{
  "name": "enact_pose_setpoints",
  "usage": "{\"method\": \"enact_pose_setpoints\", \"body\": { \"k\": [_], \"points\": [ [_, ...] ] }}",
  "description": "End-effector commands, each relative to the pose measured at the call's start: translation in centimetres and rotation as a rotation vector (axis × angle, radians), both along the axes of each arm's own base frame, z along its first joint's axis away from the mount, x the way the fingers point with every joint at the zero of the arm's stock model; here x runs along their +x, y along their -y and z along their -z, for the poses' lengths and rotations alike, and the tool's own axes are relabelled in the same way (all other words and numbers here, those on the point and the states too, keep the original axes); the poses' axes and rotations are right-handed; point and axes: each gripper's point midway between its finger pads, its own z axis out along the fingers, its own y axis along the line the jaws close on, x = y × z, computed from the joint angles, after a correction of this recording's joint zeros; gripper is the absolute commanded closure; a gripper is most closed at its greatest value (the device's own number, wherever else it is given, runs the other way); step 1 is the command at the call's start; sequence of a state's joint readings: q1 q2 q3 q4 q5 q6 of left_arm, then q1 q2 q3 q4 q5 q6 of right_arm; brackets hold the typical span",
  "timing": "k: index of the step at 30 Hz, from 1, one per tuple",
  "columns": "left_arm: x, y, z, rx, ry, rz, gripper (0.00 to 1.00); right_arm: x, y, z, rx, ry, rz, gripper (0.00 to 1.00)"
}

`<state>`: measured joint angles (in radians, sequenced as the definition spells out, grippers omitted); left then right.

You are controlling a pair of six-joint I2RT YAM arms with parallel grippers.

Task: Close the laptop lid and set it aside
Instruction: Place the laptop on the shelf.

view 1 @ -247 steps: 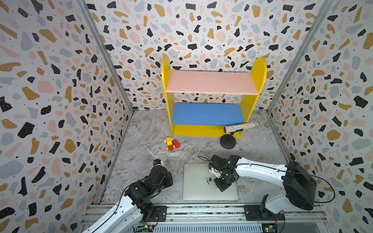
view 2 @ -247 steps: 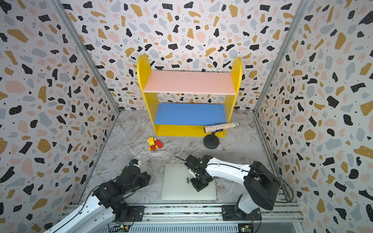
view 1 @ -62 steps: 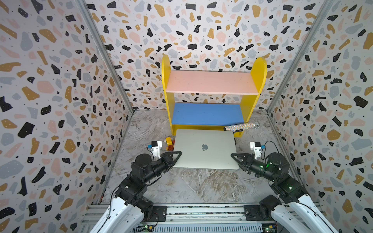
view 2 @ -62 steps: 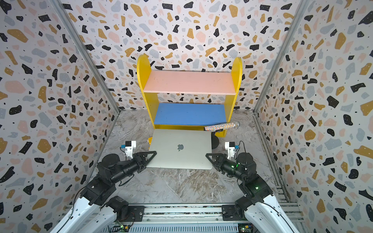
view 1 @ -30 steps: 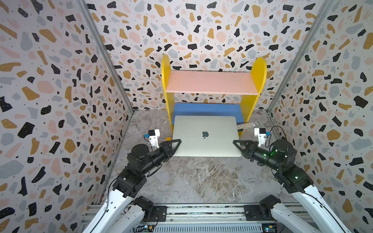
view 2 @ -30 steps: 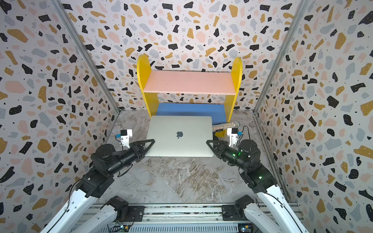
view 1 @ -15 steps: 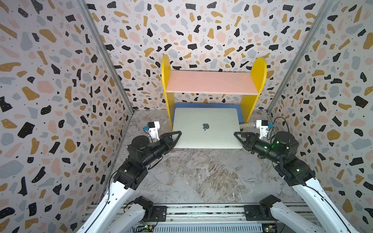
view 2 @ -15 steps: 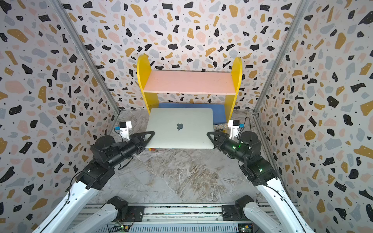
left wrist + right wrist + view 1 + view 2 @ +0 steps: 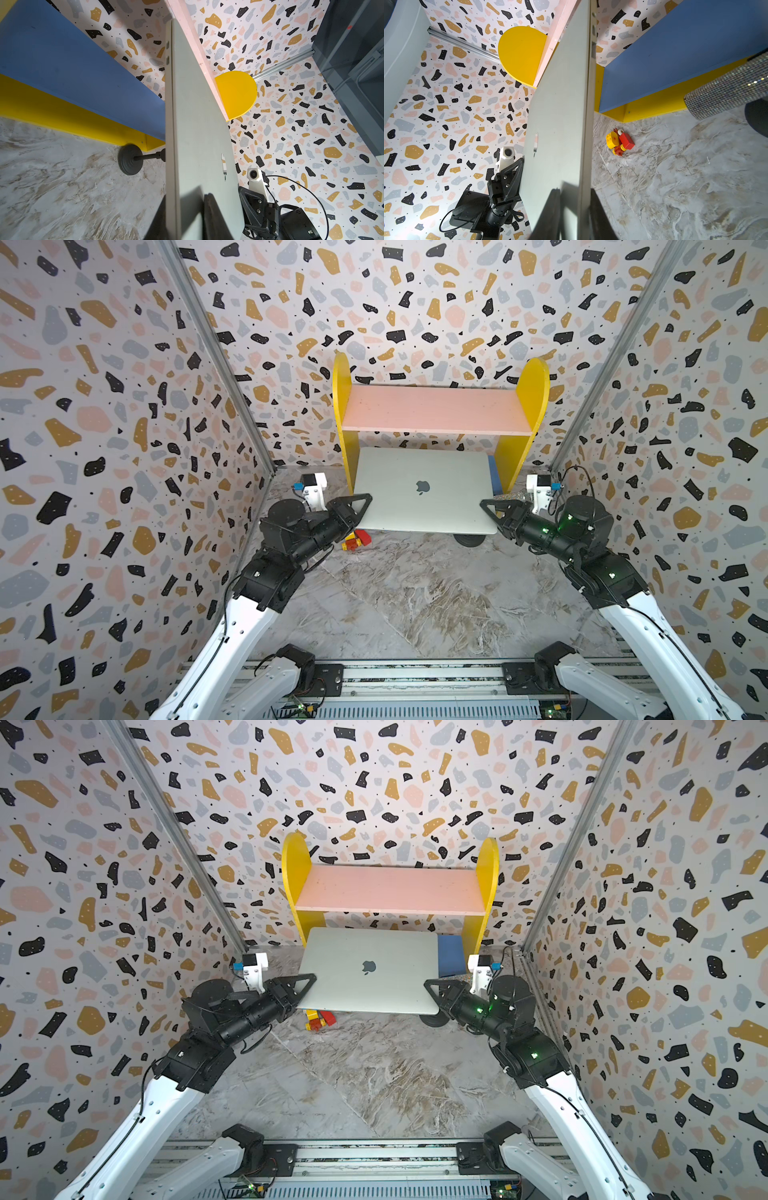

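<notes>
Laptop [image 9: 424, 472] closed, aloft, side edges clenched between left gripper [image 9: 363, 505] and right gripper [image 9: 487, 510] jaws

Place: robot lab test cell, a staged enclosure and no lived-in room.
Walls: printed terrazzo panels [image 9: 104, 427] on three sides, joined by bare aluminium corner posts [image 9: 216, 360].
Floor: marble-print sheet [image 9: 415, 593].
Front edge: metal rail [image 9: 415, 676] carrying a left arm [image 9: 245, 622] and a right arm [image 9: 640, 626].
Instrumentation: wrist camera [image 9: 313, 489] with loose cabling.
Props: toy-coloured shelf [image 9: 343, 414] against the back wall, plastic bricks [image 9: 357, 539] before it.
</notes>
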<state>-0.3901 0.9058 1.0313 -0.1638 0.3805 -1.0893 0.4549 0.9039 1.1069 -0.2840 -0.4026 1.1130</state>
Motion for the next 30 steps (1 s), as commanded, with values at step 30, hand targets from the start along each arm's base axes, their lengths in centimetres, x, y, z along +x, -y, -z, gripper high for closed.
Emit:
{"method": "enact_pose_setpoints", "body": {
  "k": [30],
  "points": [
    [2.6, 5.0, -7.8, -0.034, 0.219, 0.286, 0.87, 2.1, -3.0, -8.5, 0.091, 0.219, -0.302, 1.00]
  ]
}}
